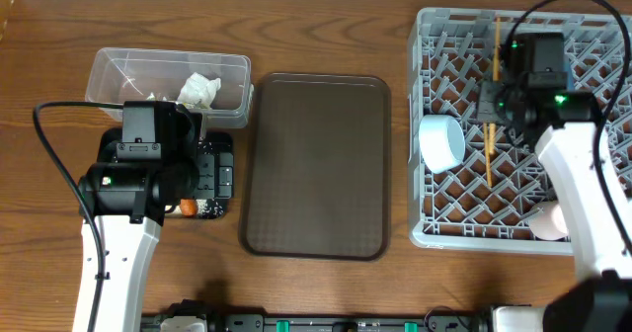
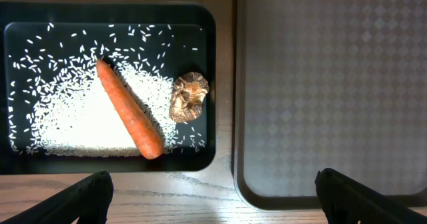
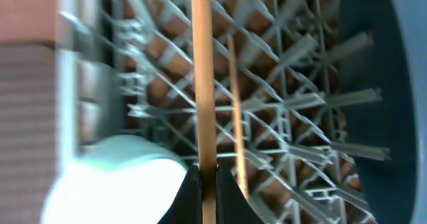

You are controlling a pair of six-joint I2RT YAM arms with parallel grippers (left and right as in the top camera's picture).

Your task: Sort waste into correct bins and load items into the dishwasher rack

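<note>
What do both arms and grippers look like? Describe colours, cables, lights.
Both have white rounded links and black wrist housings with small green lights. A thin black cable loops from the left arm and another from the right arm. The left gripper and right gripper have black fingers.

Containers present: one rack point(image 1: 420, 75), one brown tray point(image 1: 316, 164), one tub point(image 1: 128, 70), one black tray point(image 2: 107, 14). Chopsticks point(image 1: 488, 156): two. Cups: two, one blue cup point(image 1: 441, 142) and one pink cup point(image 1: 550, 220). Waste: one carrot point(image 2: 129, 111), one lump point(image 2: 188, 97), one paper point(image 1: 199, 90); the rice point(image 2: 73, 121) grains are too many to count.
</note>
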